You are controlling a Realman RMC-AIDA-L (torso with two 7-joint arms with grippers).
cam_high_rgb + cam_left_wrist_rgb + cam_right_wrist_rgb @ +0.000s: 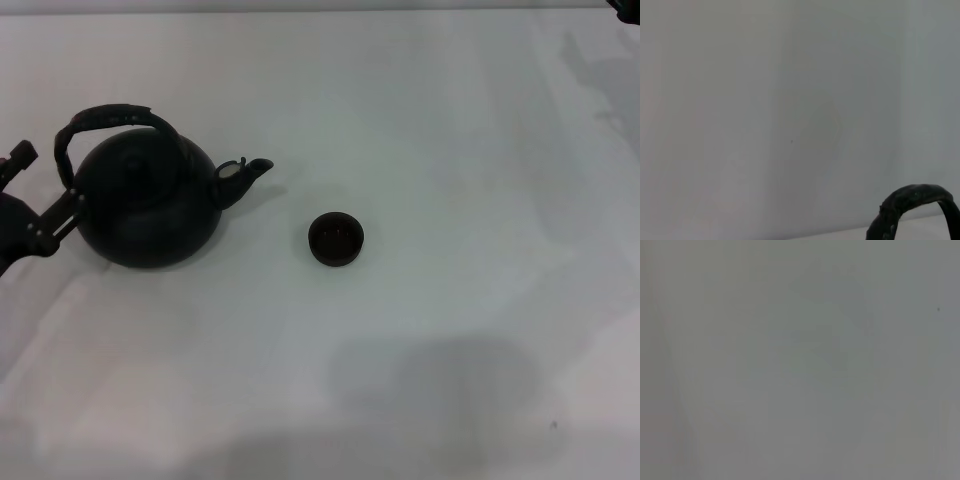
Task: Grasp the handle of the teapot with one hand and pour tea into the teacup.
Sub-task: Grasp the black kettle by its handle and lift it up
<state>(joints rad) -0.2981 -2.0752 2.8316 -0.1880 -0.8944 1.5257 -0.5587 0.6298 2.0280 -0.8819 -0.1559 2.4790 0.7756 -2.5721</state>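
Observation:
The matte-black teapot (148,205) stands upright on the white table at the left, its spout (250,172) pointing right toward the teacup. Its arched handle (110,117) spans over the lid; part of the handle also shows in the left wrist view (912,200). The small dark teacup (336,239) stands upright to the right of the spout, apart from the pot. My left gripper (45,185) is open at the teapot's left side, level with the lower left end of the handle, one finger (58,215) close against the pot. My right gripper (628,8) only shows as a dark tip in the far right corner.
The white table (450,150) stretches around both objects. The right wrist view shows only blank pale wall (800,360).

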